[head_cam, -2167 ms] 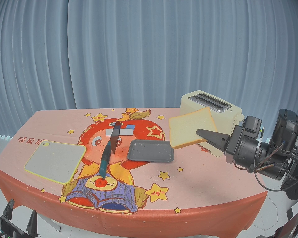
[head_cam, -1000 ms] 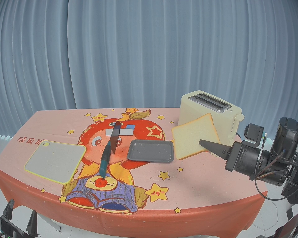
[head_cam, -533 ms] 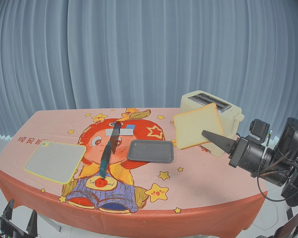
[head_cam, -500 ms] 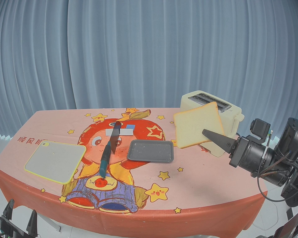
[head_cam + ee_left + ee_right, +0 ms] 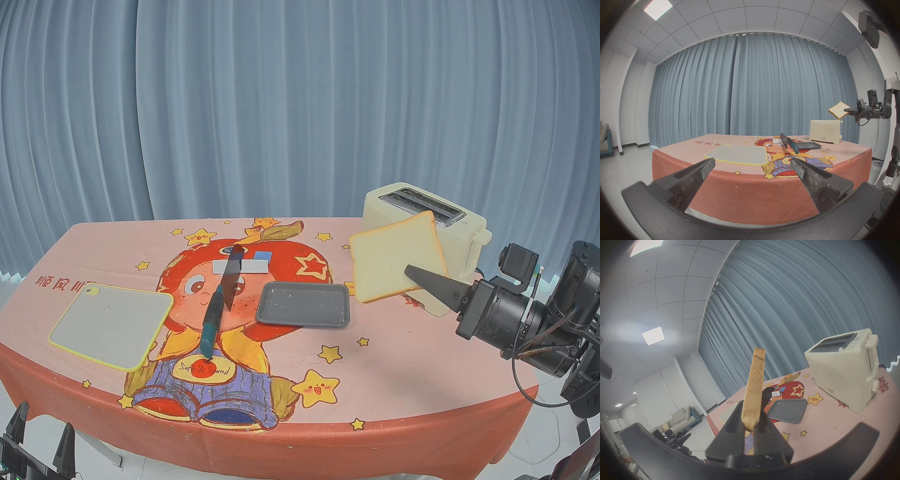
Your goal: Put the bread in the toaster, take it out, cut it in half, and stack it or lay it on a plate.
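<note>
The right gripper is clenched on one edge of the bread and holds the slice in the air, just in front of the toaster, which stands at the far right corner of the table. The grey plate sits near the middle. A teal-handled knife is just left of it, and a cutting board lies by the left edge. The left gripper hangs released off the table's front left corner.
</note>
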